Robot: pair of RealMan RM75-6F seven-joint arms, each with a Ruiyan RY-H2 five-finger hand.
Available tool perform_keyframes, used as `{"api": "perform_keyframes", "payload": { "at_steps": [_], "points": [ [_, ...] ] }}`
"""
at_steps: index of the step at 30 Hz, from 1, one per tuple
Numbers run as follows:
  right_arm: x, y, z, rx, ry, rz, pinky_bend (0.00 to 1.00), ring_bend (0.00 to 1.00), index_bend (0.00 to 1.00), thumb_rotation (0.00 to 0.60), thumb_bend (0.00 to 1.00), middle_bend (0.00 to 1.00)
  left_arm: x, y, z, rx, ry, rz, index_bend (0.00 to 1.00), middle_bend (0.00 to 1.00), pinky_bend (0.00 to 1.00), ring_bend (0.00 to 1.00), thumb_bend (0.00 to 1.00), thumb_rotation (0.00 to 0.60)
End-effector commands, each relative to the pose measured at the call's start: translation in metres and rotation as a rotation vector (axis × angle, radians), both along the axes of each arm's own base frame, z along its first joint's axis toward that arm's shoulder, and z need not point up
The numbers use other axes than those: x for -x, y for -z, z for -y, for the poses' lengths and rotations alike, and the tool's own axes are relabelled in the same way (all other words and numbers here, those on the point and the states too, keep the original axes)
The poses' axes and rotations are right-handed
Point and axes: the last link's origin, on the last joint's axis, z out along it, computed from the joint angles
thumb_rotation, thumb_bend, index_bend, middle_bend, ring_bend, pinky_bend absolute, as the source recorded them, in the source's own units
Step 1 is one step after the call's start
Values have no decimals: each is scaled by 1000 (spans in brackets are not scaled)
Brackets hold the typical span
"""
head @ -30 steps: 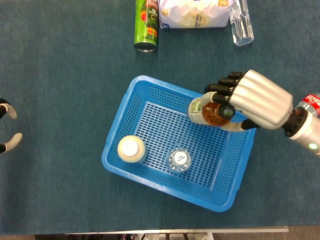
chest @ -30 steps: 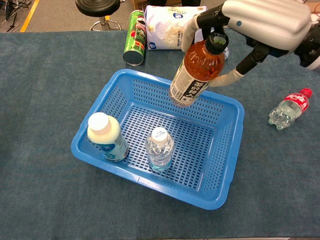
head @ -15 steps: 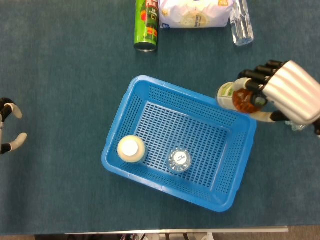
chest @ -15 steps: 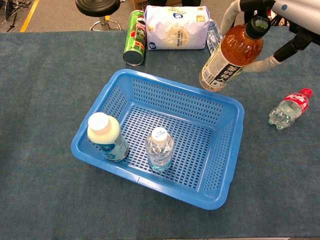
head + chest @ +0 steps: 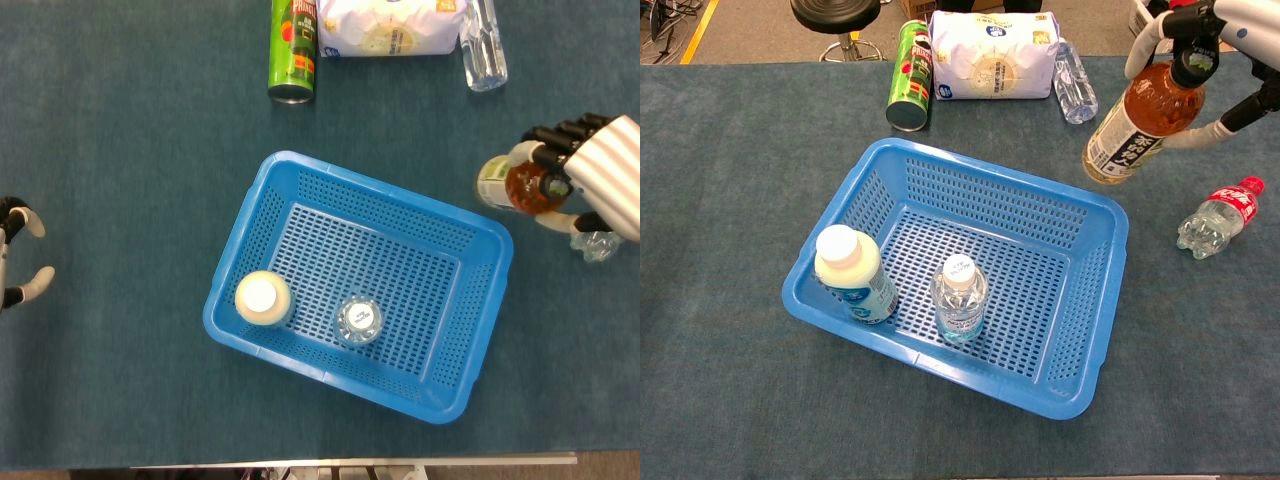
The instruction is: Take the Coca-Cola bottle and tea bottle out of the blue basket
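Looking down from the head view, the right hand [image 5: 585,185] at right edge grips the tea bottle [image 5: 512,184] just outside the basket [image 5: 245,205]; the left hand [image 5: 15,255], far left, is spread, empty; dropping risks hitting the cola bottle [image 5: 596,243] below. Chest view: tea tilted, held around its upper body, could slip; bare cloth lies between basket and cola.

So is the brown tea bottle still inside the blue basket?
No, it's out. The right robot hand holds the tea bottle tilted in the air, past the blue basket rim, over the table.
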Motion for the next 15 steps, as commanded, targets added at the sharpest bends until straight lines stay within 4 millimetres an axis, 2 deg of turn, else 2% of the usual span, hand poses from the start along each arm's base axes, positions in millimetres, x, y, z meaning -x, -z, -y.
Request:
{"api": "perform_keyframes", "payload": {
  "at_steps": [1,7,15],
  "points": [
    [8,3,-3,-11,34,-23,569,636,533,600,236,664,1,0,0,1,-2,1,475,377,571,385,144,600],
    [20,9,-5,-36,87,-59,569,636,532,600,236,664,2,0,1,-2,-5,3,475,377,571,385,144,600],
    [25,11,-5,-50,111,-82,569,609,501,600,226,632,2,0,0,0,-5,4,475,377,571,385,143,600]
  ]
}}
